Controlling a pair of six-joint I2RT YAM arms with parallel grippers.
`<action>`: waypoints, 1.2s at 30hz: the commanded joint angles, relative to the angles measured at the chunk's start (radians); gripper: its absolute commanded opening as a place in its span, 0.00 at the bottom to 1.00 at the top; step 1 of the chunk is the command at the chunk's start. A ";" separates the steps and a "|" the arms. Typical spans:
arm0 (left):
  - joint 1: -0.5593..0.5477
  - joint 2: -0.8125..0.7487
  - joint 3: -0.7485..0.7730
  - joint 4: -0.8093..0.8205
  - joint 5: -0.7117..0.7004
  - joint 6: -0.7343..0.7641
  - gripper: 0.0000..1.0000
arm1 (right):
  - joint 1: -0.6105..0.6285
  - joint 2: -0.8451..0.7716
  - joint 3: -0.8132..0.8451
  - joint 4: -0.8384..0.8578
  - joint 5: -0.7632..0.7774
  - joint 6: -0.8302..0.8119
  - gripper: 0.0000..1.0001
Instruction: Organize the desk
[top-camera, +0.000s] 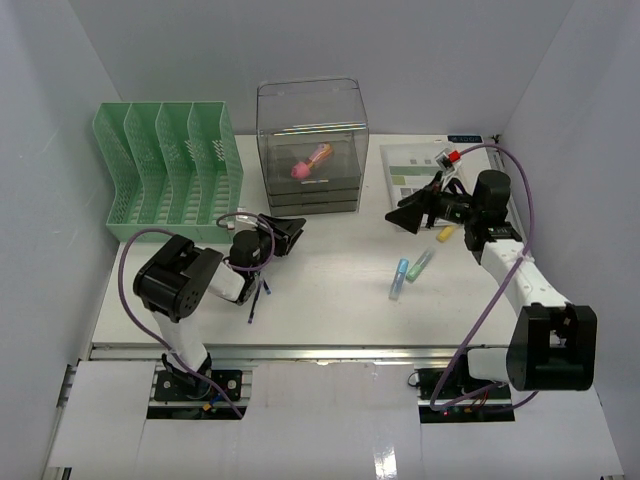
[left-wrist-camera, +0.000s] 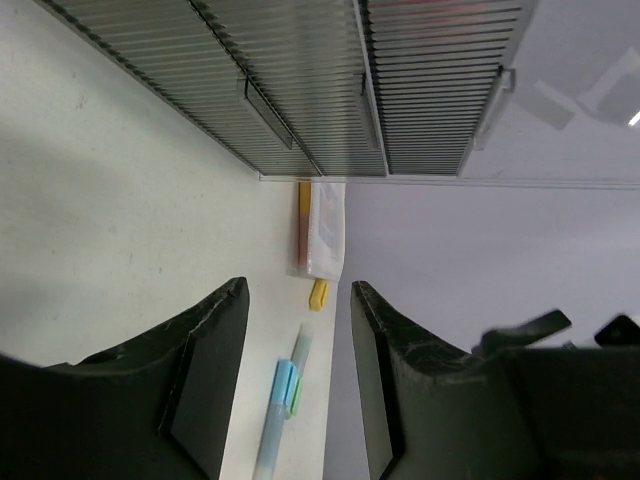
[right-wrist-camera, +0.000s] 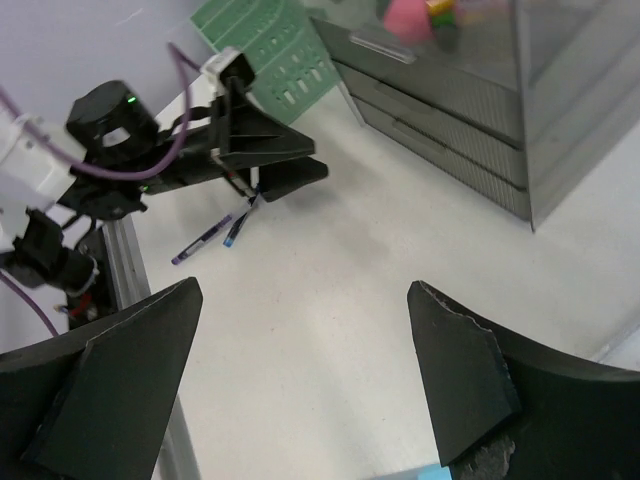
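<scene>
The white desk (top-camera: 330, 295) has a silver rail (top-camera: 330, 351) along its near edge. My left gripper (top-camera: 293, 232) is open and empty, low over the desk in front of the drawer unit (top-camera: 311, 150). In the left wrist view (left-wrist-camera: 298, 290) its jaws frame a blue highlighter (left-wrist-camera: 272, 410), a yellow one (left-wrist-camera: 318, 293) and a white packet (left-wrist-camera: 326, 230) far off. My right gripper (top-camera: 398, 218) is open and empty, at the front left corner of the white sheet (top-camera: 415, 172). It stands wide open above bare desk in the right wrist view (right-wrist-camera: 303, 290).
A green file organiser (top-camera: 170, 170) stands at the back left. The drawer unit holds a pink item (top-camera: 305, 167). Blue (top-camera: 399, 278), green (top-camera: 420, 264) and yellow (top-camera: 446, 234) highlighters lie at the right. Two pens (top-camera: 256, 298) lie by the left arm and also show in the right wrist view (right-wrist-camera: 210, 235).
</scene>
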 joint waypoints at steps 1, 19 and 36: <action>0.007 0.092 0.081 0.253 0.013 -0.014 0.57 | -0.009 -0.140 -0.083 0.060 -0.178 -0.180 0.90; 0.006 0.220 0.338 -0.028 -0.114 -0.059 0.35 | -0.145 -0.202 -0.281 0.317 -0.285 -0.050 0.90; 0.007 0.180 0.402 -0.233 -0.162 -0.038 0.40 | -0.199 -0.214 -0.324 0.470 -0.312 0.083 0.90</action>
